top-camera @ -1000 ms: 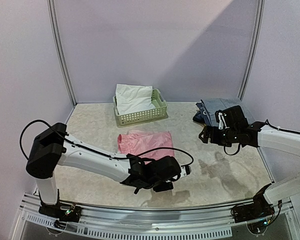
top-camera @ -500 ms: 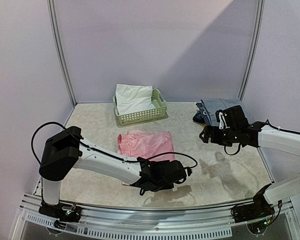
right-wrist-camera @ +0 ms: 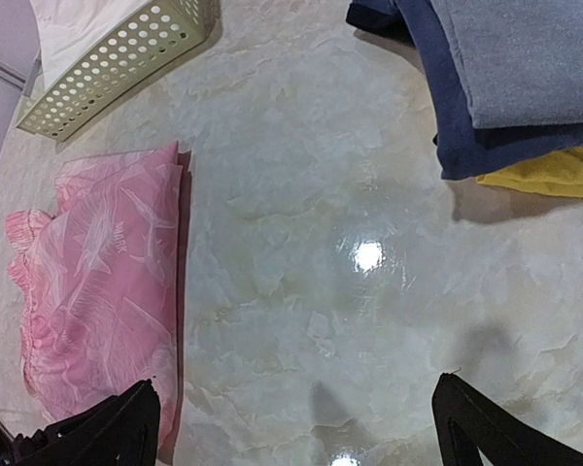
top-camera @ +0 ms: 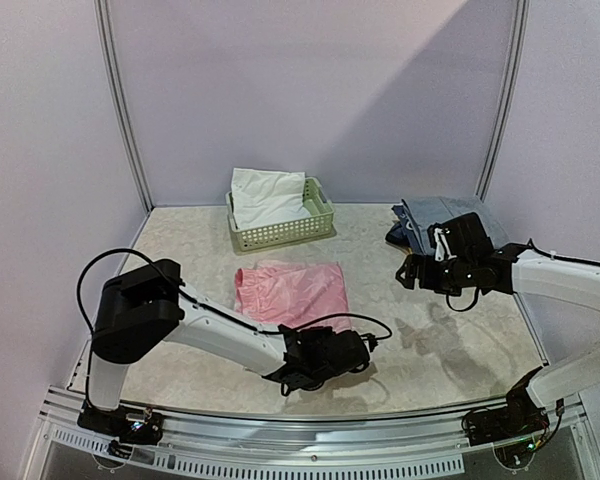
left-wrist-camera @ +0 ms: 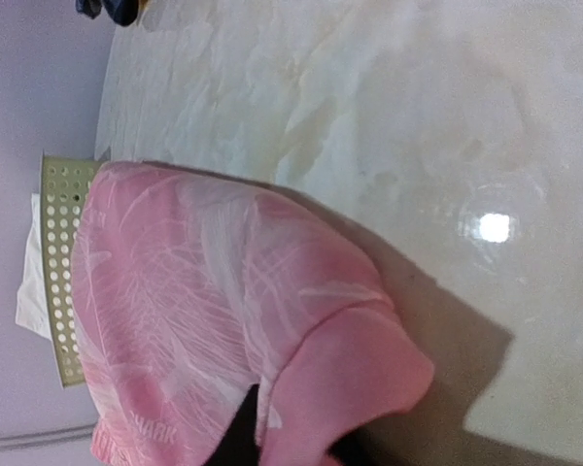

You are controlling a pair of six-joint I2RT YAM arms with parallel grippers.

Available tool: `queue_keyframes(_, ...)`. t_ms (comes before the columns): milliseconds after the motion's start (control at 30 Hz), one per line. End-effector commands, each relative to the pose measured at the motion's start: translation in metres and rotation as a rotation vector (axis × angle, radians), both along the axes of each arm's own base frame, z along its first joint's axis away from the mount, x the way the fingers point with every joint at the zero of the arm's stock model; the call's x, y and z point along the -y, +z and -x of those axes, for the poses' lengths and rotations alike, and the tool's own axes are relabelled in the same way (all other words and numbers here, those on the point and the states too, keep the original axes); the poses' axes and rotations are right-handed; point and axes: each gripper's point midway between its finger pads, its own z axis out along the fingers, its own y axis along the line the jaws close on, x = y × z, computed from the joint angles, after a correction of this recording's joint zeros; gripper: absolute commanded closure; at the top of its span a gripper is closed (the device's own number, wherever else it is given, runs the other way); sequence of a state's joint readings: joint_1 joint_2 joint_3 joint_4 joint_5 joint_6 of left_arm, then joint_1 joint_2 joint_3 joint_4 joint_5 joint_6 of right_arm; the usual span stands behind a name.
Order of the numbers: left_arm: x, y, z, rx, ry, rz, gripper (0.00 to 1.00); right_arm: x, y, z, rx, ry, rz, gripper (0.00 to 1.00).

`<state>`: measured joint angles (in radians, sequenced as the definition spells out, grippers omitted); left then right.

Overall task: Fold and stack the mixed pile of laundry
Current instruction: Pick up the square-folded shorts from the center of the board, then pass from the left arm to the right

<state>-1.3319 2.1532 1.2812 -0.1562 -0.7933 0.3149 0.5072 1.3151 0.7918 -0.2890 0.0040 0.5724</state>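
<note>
- Pink piece (top-camera: pixel 292 290) lies flat around the middle of the table (top-camera: pixel 430 350), a bit left of centre. Palm-leaf print on it, gathered waistband along its 9 o'clock edge.
- Left gripper (top-camera: pixel 325 345) is down at the pink piece's 5 o'clock corner. In the wrist view its dark fingers (left-wrist-camera: pixel 238 432) are pinched together on that corner, and the cloth bunches up in a little lobe there.
- Right gripper (top-camera: pixel 412 270) hangs at about 3 o'clock from the pink piece, well clear of it. Jaws are wide apart with nothing between them, just bare tabletop below.
- White piece (top-camera: pixel 265 195) sits in the pale green basket (top-camera: pixel 280 236) at 12 o'clock from the pink one, poking up over the rim.
- Folded dark blue clothes (top-camera: pixel 420 215) sit at 2 o'clock, with a yellow one (right-wrist-camera: pixel 554 170) peeking out underneath.
</note>
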Motion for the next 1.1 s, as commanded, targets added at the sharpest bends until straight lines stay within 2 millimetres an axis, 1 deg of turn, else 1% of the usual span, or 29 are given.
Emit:
queue_keyframes(0, -0.002, 0.009, -0.011, 0.044, 0.017, 0.100, 0.94, -0.016, 0.008, -0.006, -0.006, 0.020, -0.096, 0.01)
queue_keyframes(33, -0.002, 0.014, -0.013, 0.050, 0.022, 0.135, 1.00, -0.020, 0.010, -0.007, -0.009, 0.029, -0.116, 0.01)
queue_keyframes(167, -0.007, 0.033, -0.016, 0.035, 0.026, 0.267, 1.00, -0.040, 0.006, -0.007, -0.047, 0.072, -0.209, 0.01)
queue_keyframes(233, -0.008, 0.043, -0.016, 0.028, 0.024, 0.322, 1.00, -0.052, 0.006, -0.007, -0.064, 0.089, -0.283, 0.01)
queue_keyframes(267, -0.009, 0.045, -0.016, 0.020, 0.022, 0.341, 1.00, -0.057, 0.006, -0.006, -0.072, 0.102, -0.312, 0.01)
queue_keyframes(367, -0.013, 0.047, -0.015, 0.006, 0.023, 0.372, 1.00, -0.075, 0.001, -0.003, -0.127, 0.149, -0.399, 0.01)
queue_keyframes(400, -0.014, 0.047, -0.015, 0.003, 0.024, 0.378, 1.00, -0.084, -0.002, -0.001, -0.158, 0.174, -0.443, 0.01)
queue_keyframes(500, -0.014, 0.048, -0.015, -0.004, 0.025, 0.399, 1.00, -0.104, -0.002, 0.000, -0.186, 0.227, -0.530, 0.01)
queue_keyframes(533, -0.014, 0.049, -0.016, -0.004, 0.028, 0.402, 1.00, -0.109, -0.007, 0.000, -0.213, 0.231, -0.551, 0.01)
queue_keyframes(600, -0.014, 0.049, -0.016, -0.004, 0.031, 0.408, 1.00, -0.120, -0.010, 0.001, -0.234, 0.250, -0.591, 0.01)
queue_keyframes(633, -0.014, 0.050, -0.017, -0.002, 0.033, 0.411, 1.00, -0.126, -0.016, 0.001, -0.261, 0.250, -0.609, 0.01)
queue_keyframes(700, -0.014, 0.052, -0.017, 0.000, 0.035, 0.417, 1.00, -0.138, -0.020, 0.003, -0.295, 0.268, -0.637, 0.02)
queue_keyframes(867, -0.013, 0.054, -0.016, -0.006, 0.032, 0.430, 1.00, -0.157, -0.044, 0.004, -0.380, 0.279, -0.671, 0.06)
queue_keyframes(967, -0.013, 0.054, -0.015, -0.008, 0.034, 0.434, 1.00, -0.166, -0.053, 0.004, -0.417, 0.289, -0.694, 0.10)
queue_keyframes(1067, -0.015, 0.056, -0.015, -0.005, 0.038, 0.443, 1.00, -0.176, -0.058, 0.006, -0.444, 0.310, -0.697, 0.12)
